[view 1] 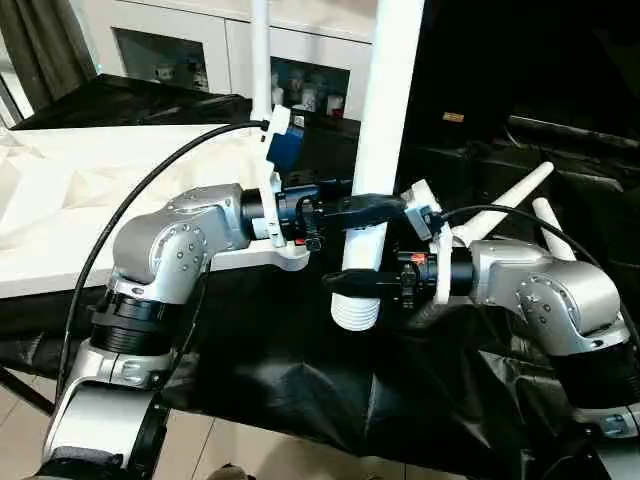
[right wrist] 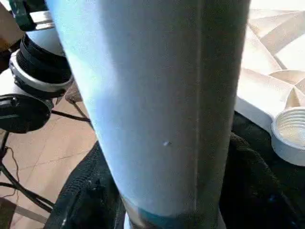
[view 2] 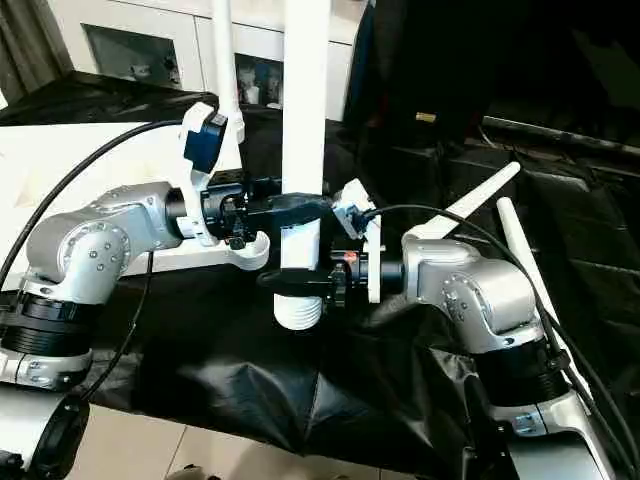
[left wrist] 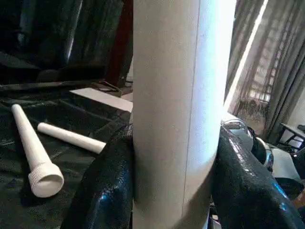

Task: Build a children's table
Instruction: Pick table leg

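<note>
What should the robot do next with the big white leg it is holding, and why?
Probably shift the leg sideways over the empty corner socket of the table top, then lower it. Both end effectors, left and right, clamp it upright, but its threaded end hangs beside the socket, over the black sheet.

Held leg (view 1: pixel 375 150) right of tabletop (view 1: pixel 90 190).

1. No readable text, brand, number or sign on anything in view.
2. Small yellowish tag (view 1: pixel 454 117) on the dark far backdrop, right of the upright leg: print too small to make out.
</note>
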